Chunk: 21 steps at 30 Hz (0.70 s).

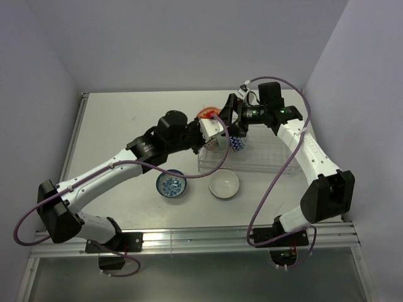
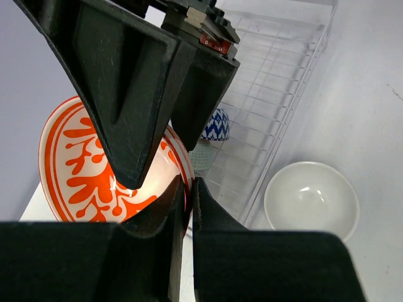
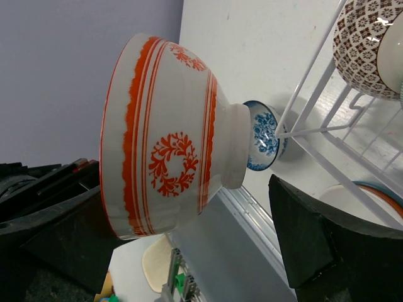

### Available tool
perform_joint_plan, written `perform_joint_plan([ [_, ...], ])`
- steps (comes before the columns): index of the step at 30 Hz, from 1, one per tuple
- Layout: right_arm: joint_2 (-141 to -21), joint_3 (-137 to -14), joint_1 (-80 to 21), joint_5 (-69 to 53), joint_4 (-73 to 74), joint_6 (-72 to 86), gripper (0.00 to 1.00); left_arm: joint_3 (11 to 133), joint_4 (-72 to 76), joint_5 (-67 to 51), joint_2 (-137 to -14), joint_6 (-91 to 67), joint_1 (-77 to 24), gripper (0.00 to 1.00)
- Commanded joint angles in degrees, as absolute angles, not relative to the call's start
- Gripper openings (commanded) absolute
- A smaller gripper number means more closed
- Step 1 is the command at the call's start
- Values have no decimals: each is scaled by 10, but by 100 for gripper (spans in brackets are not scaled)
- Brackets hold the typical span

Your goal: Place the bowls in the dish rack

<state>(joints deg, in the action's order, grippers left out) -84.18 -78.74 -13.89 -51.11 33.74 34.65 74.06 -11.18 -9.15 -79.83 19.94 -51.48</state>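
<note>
From above, you see your left gripper (image 1: 216,124) clenched on the orange-red bowl (image 1: 206,115), which it holds near the left end of the dish rack (image 1: 271,160). Your right gripper (image 1: 235,119) stands spread wide just beside it.

On your left wrist view, the jaws pinch the bowl's rim.

On your right wrist view, the wide-spread jaws straddle the bowl. You cannot tell whether they touch it.

High above the near edge of the pale grey table (image 1: 126,126), facing down over it all. Left wrist: very near the inside of the orange-and-white patterned ceramic bowl (image 2: 75,170), white wire dish rack (image 2: 277,94) beyond. Right wrist: near that bowl's outer wall. Shared everywhere: bowl, rack.
</note>
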Motion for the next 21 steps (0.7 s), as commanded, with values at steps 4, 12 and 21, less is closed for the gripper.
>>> perform_joint_plan([
  [4,-845,-811,-142,-549,302,358,92,773,-46,-97,-781,183,-520,0],
  [12,-846,-809,-140,-556,291,359,74,770,-47,-103,-778,179,-520,0],
  [21,-845,-805,-134,-577,268,357,6,769,-66,-110,-775,180,-520,0],
])
